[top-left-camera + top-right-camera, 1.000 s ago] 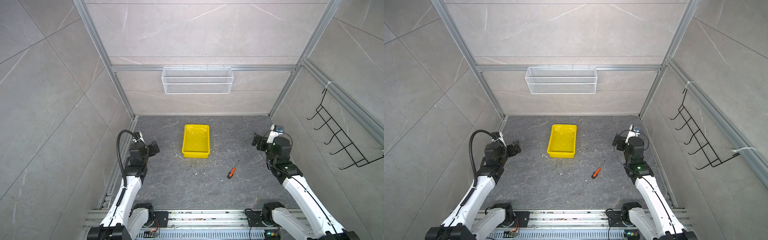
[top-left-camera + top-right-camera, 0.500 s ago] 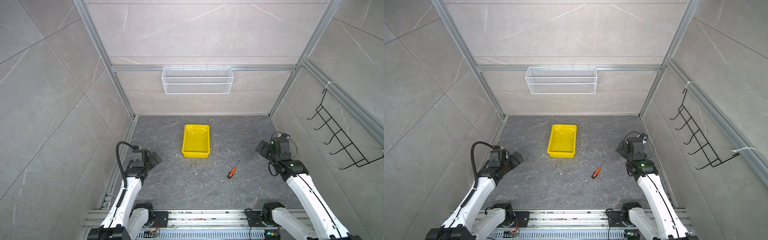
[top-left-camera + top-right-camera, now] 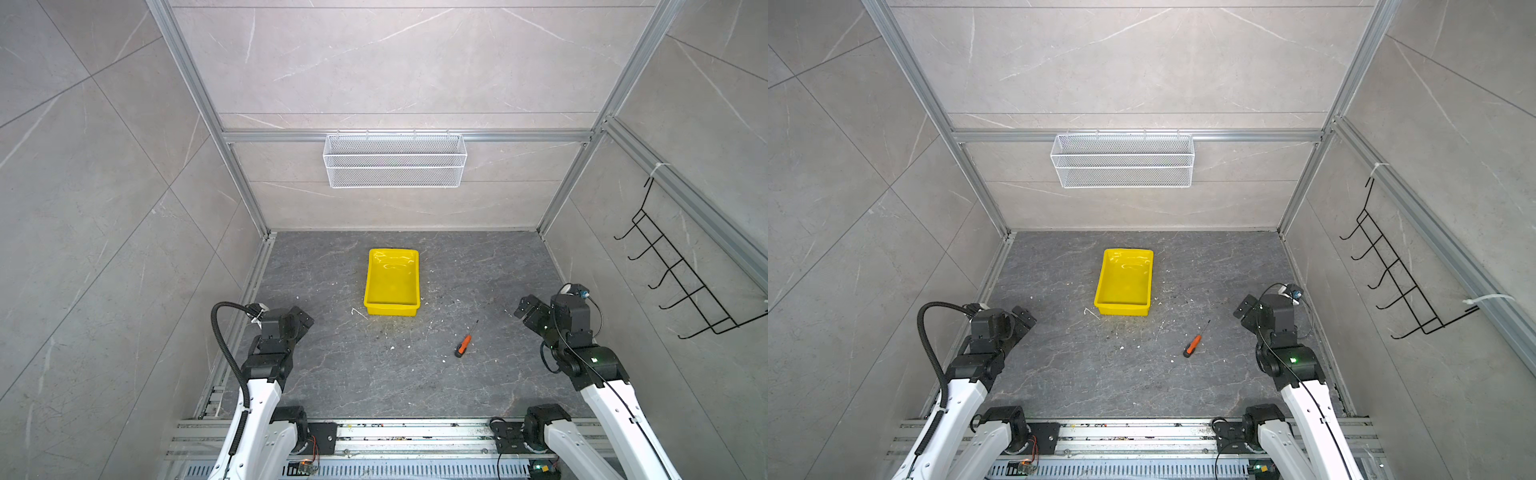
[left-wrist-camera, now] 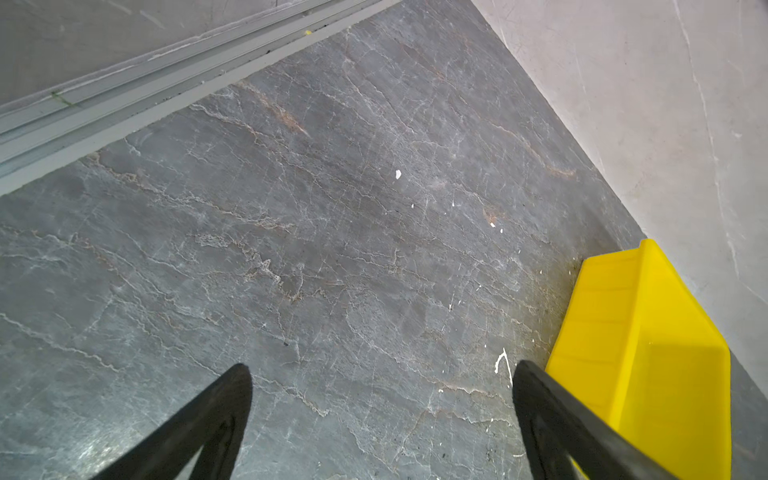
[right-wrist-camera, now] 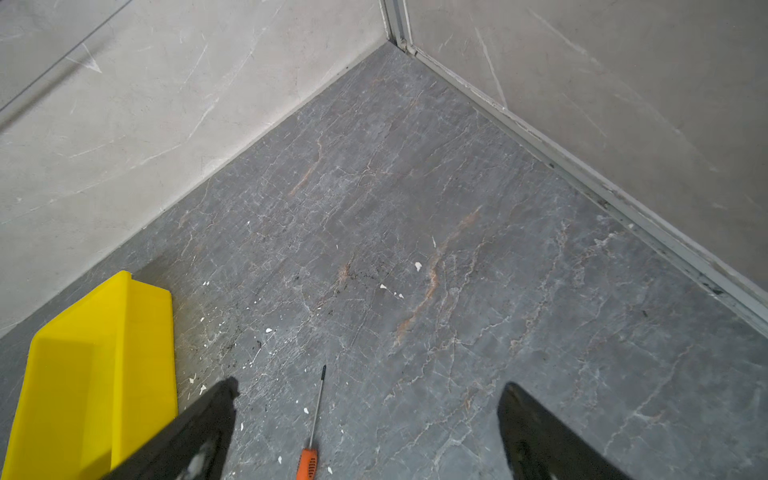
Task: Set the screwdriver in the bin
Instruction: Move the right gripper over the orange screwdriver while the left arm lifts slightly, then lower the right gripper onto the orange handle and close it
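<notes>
Jaws apart, orange-handled screwdriver (image 5: pixel 312 432) flat beside yellow bin (image 5: pixel 75 374)

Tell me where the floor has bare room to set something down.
The widest free patch lies between the yellow plastic bin and the right gripper. Only a thin strip runs from the bin to the back wall. Wider is the strip between the bin and the left gripper.

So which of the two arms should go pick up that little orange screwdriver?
Probably the right: the screwdriver lies on its side of the floor, and its wrist view shows it between the open right gripper fingers; the left gripper sees only the bin.
</notes>
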